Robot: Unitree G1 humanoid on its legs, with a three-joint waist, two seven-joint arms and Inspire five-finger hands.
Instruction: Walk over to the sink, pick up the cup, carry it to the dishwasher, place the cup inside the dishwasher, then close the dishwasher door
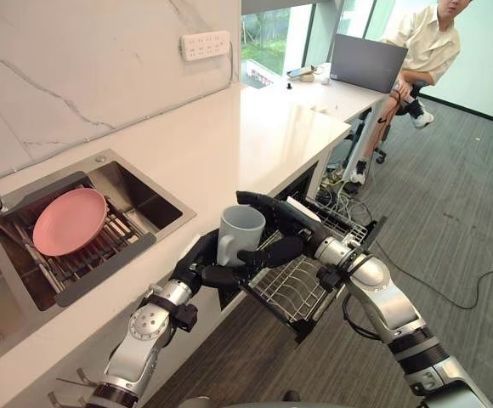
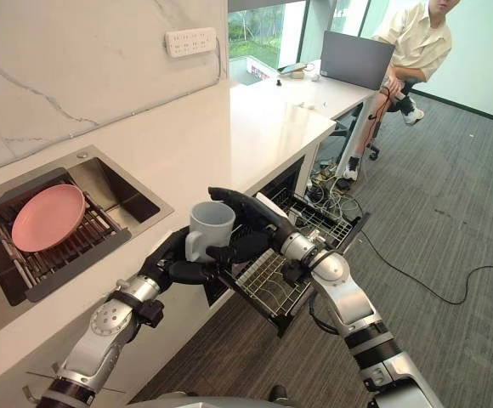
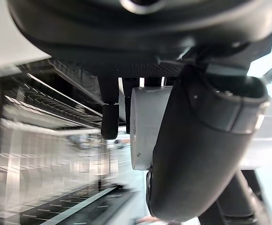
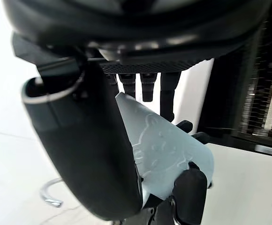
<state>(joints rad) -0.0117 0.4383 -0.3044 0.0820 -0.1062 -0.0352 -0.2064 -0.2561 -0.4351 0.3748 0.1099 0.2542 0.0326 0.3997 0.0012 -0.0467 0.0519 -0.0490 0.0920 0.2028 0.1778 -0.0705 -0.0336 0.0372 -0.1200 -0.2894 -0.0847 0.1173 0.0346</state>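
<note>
Above the pulled-out dishwasher rack (image 1: 302,293), the cup (image 1: 240,234) hangs clamped by the left hand (image 1: 201,267), the right hand (image 1: 296,231) still open beside it. Pickup and carry look done; setting it in the rack and closing up remain.

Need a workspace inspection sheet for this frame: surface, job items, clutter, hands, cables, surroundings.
Surface: white counter with an inset sink.
Job's things: cup upright, held off the counter's edge beside the pulled-out dishwasher rack.
Clutter: pink plate on a grid in the sink; laptop at the counter's far end.
Hands: left hand closed on the cup, right hand still open beside it.
Cables: tangle on the floor past the rack.
Surroundings: socket strip on the wall; person seated by the laptop.
</note>
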